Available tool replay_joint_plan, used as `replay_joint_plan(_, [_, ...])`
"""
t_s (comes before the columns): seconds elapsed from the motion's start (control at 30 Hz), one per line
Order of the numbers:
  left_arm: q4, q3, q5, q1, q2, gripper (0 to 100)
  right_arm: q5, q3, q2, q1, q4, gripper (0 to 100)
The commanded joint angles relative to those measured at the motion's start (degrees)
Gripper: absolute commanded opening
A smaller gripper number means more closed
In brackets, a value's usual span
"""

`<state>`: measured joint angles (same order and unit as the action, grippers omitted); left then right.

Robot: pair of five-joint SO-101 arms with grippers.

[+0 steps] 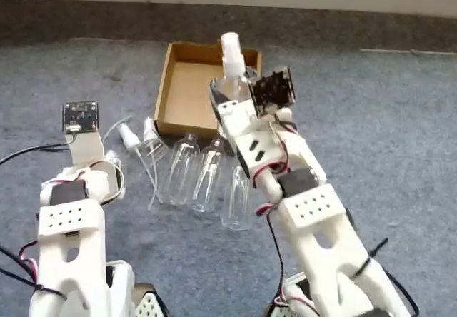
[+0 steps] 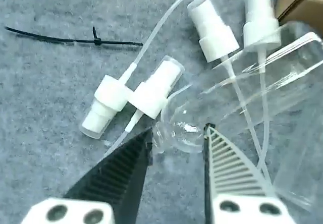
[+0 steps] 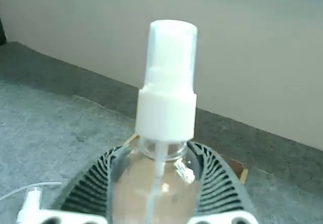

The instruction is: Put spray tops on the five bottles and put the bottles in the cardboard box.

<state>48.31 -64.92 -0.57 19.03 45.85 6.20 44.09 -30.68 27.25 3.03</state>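
My right gripper (image 1: 232,101) is shut on a clear bottle (image 3: 156,191) with a white spray top (image 3: 169,82), held upright over the cardboard box (image 1: 187,88). Three bare bottles (image 1: 208,170) lie side by side on the carpet in front of the box. My left gripper (image 2: 177,134) hangs low over the carpet, open, with the mouth of a lying bottle (image 2: 252,77) at its fingertips. Loose spray tops lie around it: two together (image 2: 131,98) and two more (image 2: 212,27) farther off, their thin tubes trailing across the bottle.
A black cable tie (image 2: 75,40) lies on the grey carpet (image 1: 385,131) beyond the loose tops. The box is open, low-walled and holds nothing. A dark strip and a pale wall run behind it.
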Motion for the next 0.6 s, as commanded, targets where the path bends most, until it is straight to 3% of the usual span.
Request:
replay_joint_plan(0.0, [-6.0,-2.5,0.4,0.9,0.7,16,-0.2,-14.6,13.9,2.5,-2.3,0.5])
replay_joint_plan(0.1, [-6.1,-2.8,0.4,0.8,0.7,16,-0.4,-23.1,24.4,4.9,-6.3,0.5])
replay_joint_plan(0.27, [-5.9,-2.9,0.4,0.7,0.7,16,-0.5,-32.7,41.0,5.6,-25.4,0.5])
replay_joint_plan(0.57, [-6.2,-3.6,0.4,0.6,0.7,16,-0.5,-49.5,65.1,5.3,-35.9,0.5])
